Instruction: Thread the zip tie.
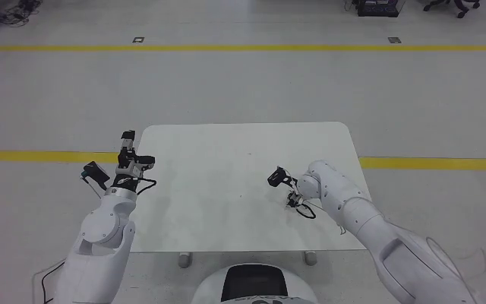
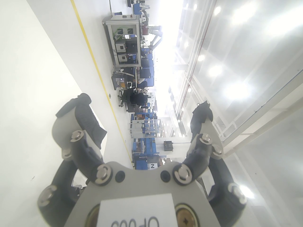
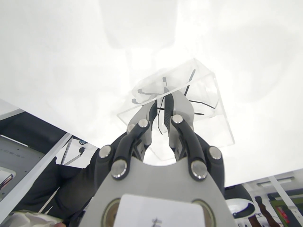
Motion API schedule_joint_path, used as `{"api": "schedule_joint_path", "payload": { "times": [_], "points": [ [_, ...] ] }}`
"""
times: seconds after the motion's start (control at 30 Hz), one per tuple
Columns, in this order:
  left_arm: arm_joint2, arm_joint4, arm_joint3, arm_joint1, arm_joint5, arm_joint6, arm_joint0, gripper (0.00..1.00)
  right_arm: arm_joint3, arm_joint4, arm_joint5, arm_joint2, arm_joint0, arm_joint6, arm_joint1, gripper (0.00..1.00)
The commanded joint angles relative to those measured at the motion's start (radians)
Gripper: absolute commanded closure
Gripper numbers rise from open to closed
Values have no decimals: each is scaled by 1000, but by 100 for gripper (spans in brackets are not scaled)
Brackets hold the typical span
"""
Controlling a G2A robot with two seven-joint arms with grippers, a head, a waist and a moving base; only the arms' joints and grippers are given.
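Over the right side of the white table, my right gripper dips into a small clear plastic box. Its fingers are still slightly apart, not yet closed on the thin black zip tie between them. More black zip ties lie loose inside the box. From above, the right gripper shows with a black loop of its own cable beside it. My left gripper is open and holds nothing; it points up and away at the table's left edge.
The table's front edge runs close below the right gripper. A yellow floor line passes behind the table. Workstations and racks stand far off in the room.
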State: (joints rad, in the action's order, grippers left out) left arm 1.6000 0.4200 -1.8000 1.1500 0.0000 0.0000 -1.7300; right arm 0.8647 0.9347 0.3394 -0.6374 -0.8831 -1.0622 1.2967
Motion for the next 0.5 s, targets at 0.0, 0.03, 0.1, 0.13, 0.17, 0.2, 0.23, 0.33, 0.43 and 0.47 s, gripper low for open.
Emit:
{"api": "schedule_joint_path", "payload": {
  "times": [0.0,0.03,0.1,0.13,0.17,0.2,0.23,0.33,0.43,0.47],
  "points": [
    [0,0,0,0,0,0,0,0,-4,0,1,1,1,1,1,87],
    [0,0,0,0,0,0,0,0,-6,0,0,1,1,1,2,87],
    [0,0,0,0,0,0,0,0,-10,1,-2,2,3,1,4,86],
    [0,0,0,0,0,0,0,0,-12,2,-3,3,4,1,5,86],
    [0,0,0,0,0,0,0,0,-13,3,-3,3,4,1,6,88],
    [0,0,0,0,0,0,0,0,-15,3,-4,3,5,2,7,93],
    [0,0,0,0,0,0,0,0,-16,4,-4,4,5,2,8,100],
    [0,0,0,0,0,0,0,0,-16,6,-5,4,7,2,10,100],
    [0,0,0,0,0,0,0,0,-9,9,-6,-1,6,1,8,100],
    [0,0,0,0,0,0,0,0,-5,9,-6,-3,5,-1,7,100]
  ]
}}
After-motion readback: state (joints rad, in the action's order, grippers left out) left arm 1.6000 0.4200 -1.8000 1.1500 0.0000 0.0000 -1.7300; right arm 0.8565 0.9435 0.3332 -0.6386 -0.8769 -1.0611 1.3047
